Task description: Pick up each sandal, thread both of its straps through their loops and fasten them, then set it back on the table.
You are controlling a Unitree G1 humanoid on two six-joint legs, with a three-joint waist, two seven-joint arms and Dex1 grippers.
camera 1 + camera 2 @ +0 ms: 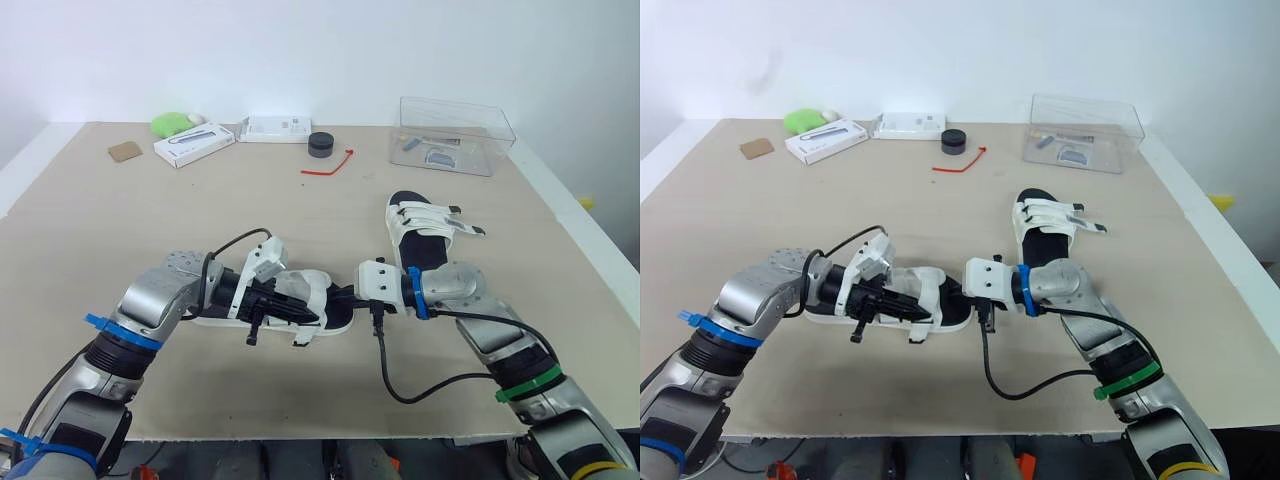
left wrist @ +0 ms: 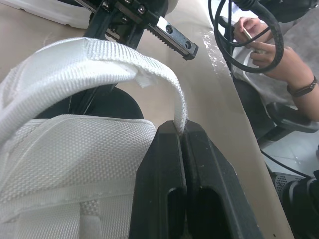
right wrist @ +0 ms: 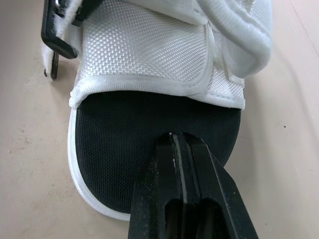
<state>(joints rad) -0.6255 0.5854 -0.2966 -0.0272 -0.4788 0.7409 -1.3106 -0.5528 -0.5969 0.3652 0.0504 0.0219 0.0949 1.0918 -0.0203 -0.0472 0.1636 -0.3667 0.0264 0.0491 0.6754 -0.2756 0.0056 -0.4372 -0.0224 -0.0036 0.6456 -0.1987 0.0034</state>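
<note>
Our left gripper (image 2: 182, 132) pinches the sandal's (image 1: 318, 292) strap (image 2: 164, 82) end. Our right gripper (image 3: 175, 140), fingers closed, pins its footbed (image 3: 119, 144) near the table's (image 1: 120, 230) front edge. We should hold the strap flat and taut, steering its tip squarely into the loop (image 3: 59, 44).

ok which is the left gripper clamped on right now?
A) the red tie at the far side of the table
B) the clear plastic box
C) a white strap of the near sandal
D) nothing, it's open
C: in the left wrist view the left gripper has its fingers shut on the end of the white strap, which arches up from the near sandal.
</note>
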